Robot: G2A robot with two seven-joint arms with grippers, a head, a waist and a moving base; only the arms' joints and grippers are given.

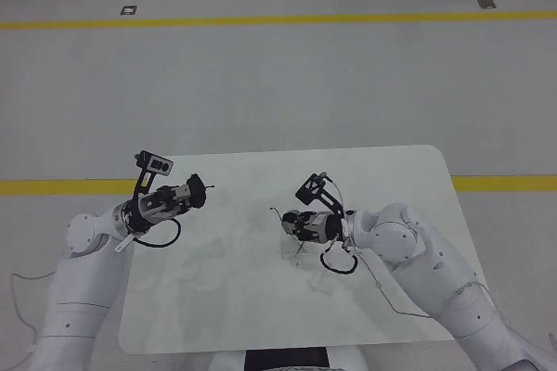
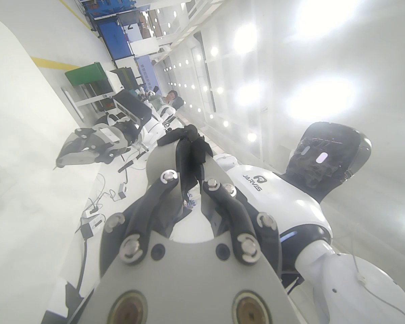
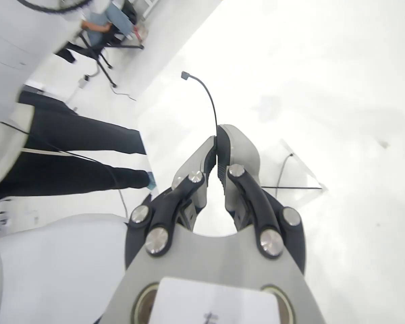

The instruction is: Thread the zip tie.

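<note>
My right tool (image 3: 216, 156) grips the zip tie (image 3: 210, 96) by its strap over the bench (image 1: 390, 185), leaving its head free to thread, while my left tool (image 2: 190, 146) is closed on something black, well apart.

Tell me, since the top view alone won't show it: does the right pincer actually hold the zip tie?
Observer: Yes; the right wrist view shows the right pincer shut on the black zip tie.
Operator: Which end sticks out?
Observer: The square head; the strap arcs from the pincer to it.
Operator: And the other arm?
Observer: The left wrist view shows the left pincer shut on something black.
</note>
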